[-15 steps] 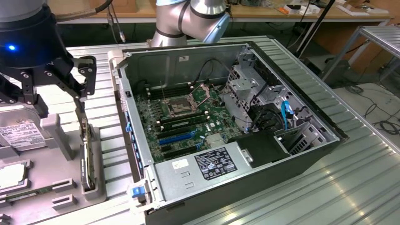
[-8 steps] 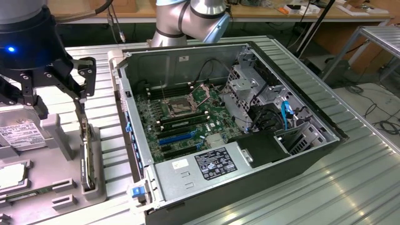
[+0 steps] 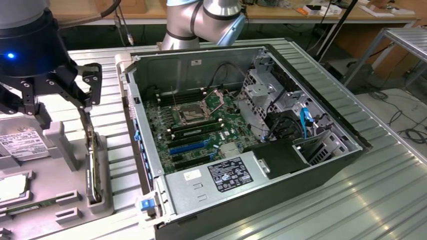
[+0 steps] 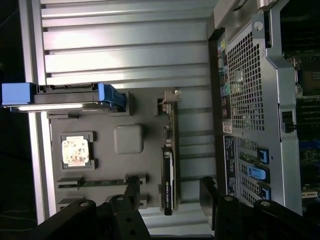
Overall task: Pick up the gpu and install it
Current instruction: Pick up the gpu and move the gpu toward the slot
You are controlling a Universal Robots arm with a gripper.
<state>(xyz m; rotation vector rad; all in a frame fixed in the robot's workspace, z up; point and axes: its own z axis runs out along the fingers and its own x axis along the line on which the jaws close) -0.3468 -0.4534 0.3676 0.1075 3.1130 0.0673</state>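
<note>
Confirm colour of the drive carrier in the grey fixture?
Drive carrier is blue; clearest in wrist view.

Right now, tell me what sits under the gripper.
A graphics card, standing on edge in a gray tray, is below the open gripper. The card's bottom edge, sunk in its slot, is hidden.
</note>
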